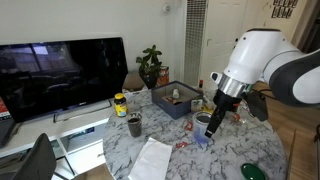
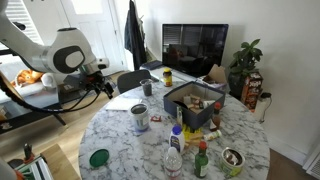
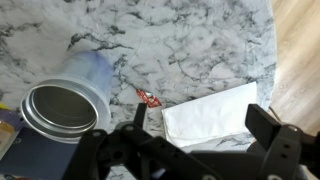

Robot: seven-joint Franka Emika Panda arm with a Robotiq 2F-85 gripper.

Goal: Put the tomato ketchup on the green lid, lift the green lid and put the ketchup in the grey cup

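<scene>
On marble table (image 3: 200,40): tomato ketchup (image 3: 148,98) beside grey cup (image 3: 65,100) | gripper (image 3: 200,122) above, jaws wide, empty

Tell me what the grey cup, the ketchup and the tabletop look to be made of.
Grey cup: likely metal with a brushed silvery finish; its rim and inside glint.
Tomato ketchup: probably plastic or foil film, glossy red; too small to be sure.
Tabletop: marble or a marble-look surface, white with grey veins and smooth; whether it is real stone cannot be told.
</scene>
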